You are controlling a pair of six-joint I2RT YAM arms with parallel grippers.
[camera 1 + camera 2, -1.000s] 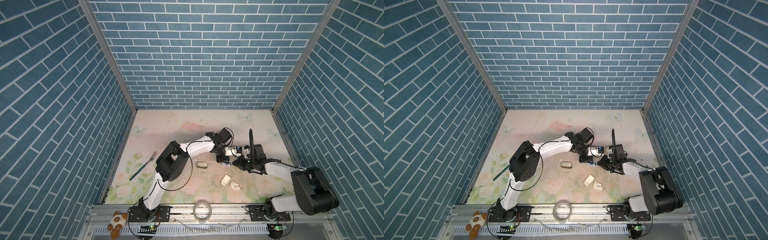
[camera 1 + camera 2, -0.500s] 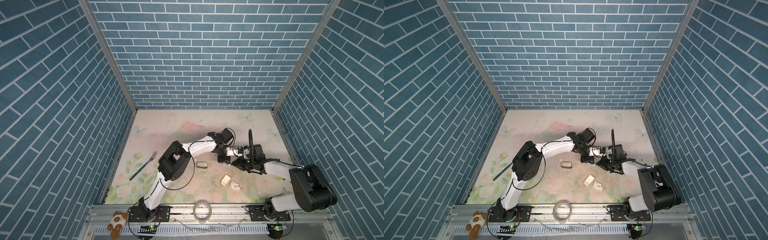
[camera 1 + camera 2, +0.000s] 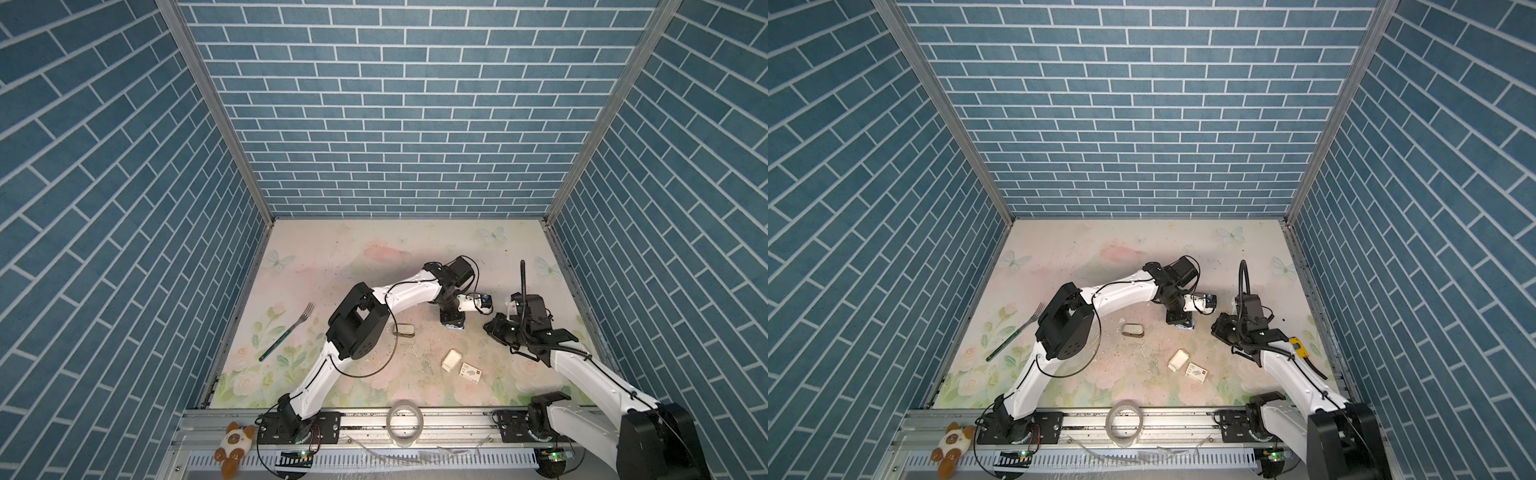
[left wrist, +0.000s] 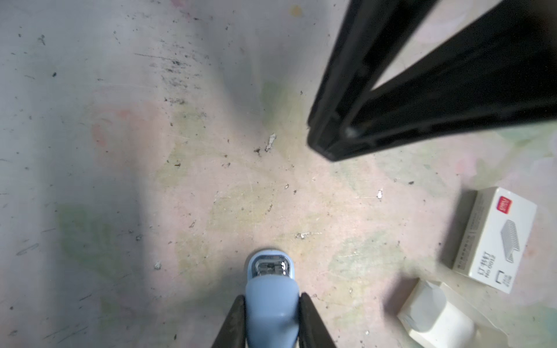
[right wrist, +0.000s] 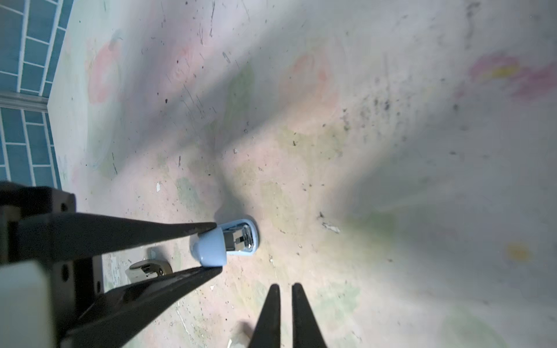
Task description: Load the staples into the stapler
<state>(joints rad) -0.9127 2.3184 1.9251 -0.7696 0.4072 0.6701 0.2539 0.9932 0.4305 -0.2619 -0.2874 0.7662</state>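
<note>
While left jaws clamp the blue stapler (image 4: 271, 304), right jaws narrow, empty, staples box (image 4: 497, 241) marked "No 0012".

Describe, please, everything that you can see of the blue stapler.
The stapler is small, of smooth light blue plastic, with a rounded body. Its open end shows shiny metal parts inside a blue rim. The black fingers of the left gripper clamp its two sides. It points down at the floral tabletop; whether it touches the surface I cannot tell. Nothing else touches it.
</note>
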